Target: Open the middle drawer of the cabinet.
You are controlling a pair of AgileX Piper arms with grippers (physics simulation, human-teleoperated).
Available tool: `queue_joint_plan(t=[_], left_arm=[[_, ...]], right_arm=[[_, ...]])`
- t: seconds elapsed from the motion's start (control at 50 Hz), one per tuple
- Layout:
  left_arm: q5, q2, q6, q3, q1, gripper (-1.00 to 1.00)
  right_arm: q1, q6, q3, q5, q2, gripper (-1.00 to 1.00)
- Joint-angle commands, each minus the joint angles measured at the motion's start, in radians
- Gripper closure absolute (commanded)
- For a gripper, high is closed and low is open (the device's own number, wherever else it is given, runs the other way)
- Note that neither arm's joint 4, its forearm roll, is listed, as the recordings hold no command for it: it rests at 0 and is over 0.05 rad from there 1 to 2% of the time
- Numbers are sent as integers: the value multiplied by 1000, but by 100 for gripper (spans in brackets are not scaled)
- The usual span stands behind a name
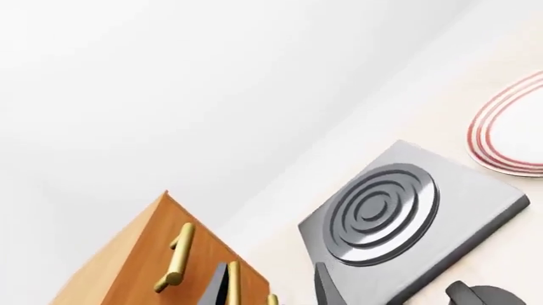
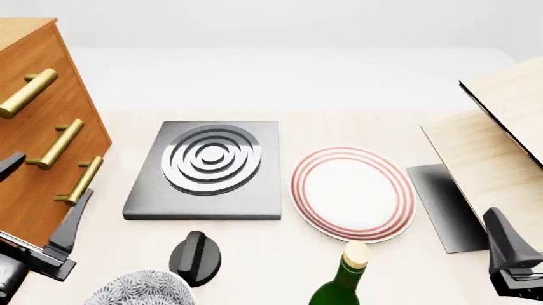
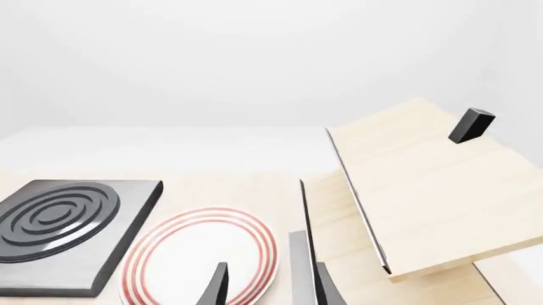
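Note:
The cabinet (image 2: pixel 34 159) stands at the table's left edge, orange-brown, with three brass bar handles one above another. The middle drawer (image 2: pixel 58 144) sits flush with the others, shut. My left gripper (image 2: pixel 42 197) is open in front of the cabinet's lower face, one finger (image 2: pixel 72 222) by the bottom handle (image 2: pixel 81 181), the other cut off by the frame edge; nothing is held. In the left wrist view the cabinet (image 1: pixel 136 254) and the middle drawer's handle (image 1: pixel 231 283) lie just past the left gripper (image 1: pixel 269 292). My right gripper (image 2: pixel 509 254) (image 3: pixel 271 289) is open and empty at the near right.
A grey burner slab (image 2: pixel 203 165) lies mid-table, a red-ringed plate (image 2: pixel 352 194) to its right. Near the front are a black knob (image 2: pixel 195 257), a patterned bowl (image 2: pixel 140 289) and a green bottle (image 2: pixel 344 279). A pale wooden box (image 2: pixel 500 146) with raised lid stands at the right.

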Motion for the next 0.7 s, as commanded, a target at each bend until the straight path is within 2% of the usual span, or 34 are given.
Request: queue_joint_plan(t=[0.02, 0.16, 0.32, 0.44, 0.48, 0.7], left_arm=[[-51, 65, 88, 36, -20, -100], [-68, 81, 159, 60, 3, -100], [-90, 104, 197, 73, -10, -100], [-131, 130, 238, 94, -4, -100], [-184, 144, 281, 122, -14, -100], [-201, 198, 327, 128, 32, -100]], right_arm=[[-4, -1, 6, -10, 1, -100], [-4, -1, 5, -9, 1, -100], [-4, -1, 4, -8, 0, -100], [-4, -1, 4, -8, 0, -100], [-4, -1, 4, -8, 0, -100], [-4, -1, 4, -8, 1, -100]])
